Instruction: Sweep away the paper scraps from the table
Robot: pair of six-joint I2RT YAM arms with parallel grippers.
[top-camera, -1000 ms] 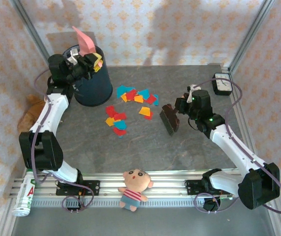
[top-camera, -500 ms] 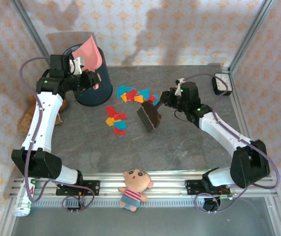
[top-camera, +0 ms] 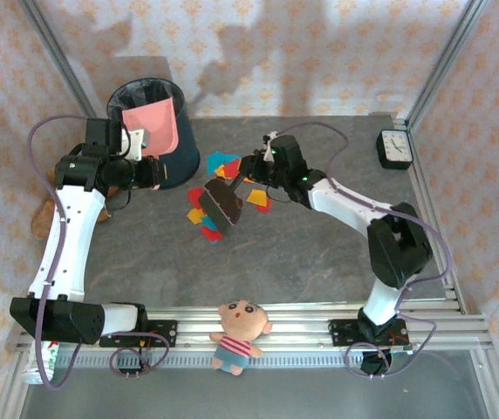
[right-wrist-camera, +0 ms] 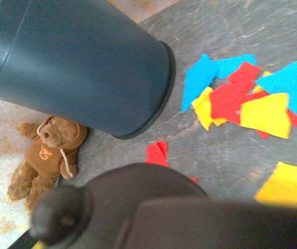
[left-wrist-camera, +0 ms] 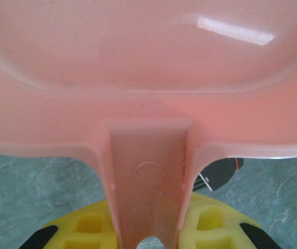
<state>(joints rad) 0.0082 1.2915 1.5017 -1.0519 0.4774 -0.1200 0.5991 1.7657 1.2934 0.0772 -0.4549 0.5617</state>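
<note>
The paper scraps point(top-camera: 242, 166), red, blue, orange and yellow, lie bunched on the grey table point(top-camera: 319, 253) just right of the dark bin point(top-camera: 145, 92). My right gripper point(top-camera: 251, 168) is shut on a dark brush point(top-camera: 222, 205), whose head hangs over the left part of the pile. In the right wrist view the brush point(right-wrist-camera: 153, 207) covers the bottom, with scraps point(right-wrist-camera: 242, 98) and the bin point(right-wrist-camera: 81, 62) beyond. My left gripper point(top-camera: 147, 169) is shut on the handle of the pink dustpan point(top-camera: 155, 131), tilted against the bin's front. The handle point(left-wrist-camera: 148, 181) sits between yellow fingers point(left-wrist-camera: 216, 228).
A brown teddy bear point(top-camera: 49, 205) lies off the table's left side, seen too in the right wrist view point(right-wrist-camera: 44, 155). A black clock point(top-camera: 396, 148) sits at the back right corner. A small doll point(top-camera: 239, 330) lies on the front rail. Metal frame posts rise at both back corners.
My right arm has swung left, carrying the brush from the table's right side to over the scraps. My left arm has brought the dustpan down from above the bin to its front.
</note>
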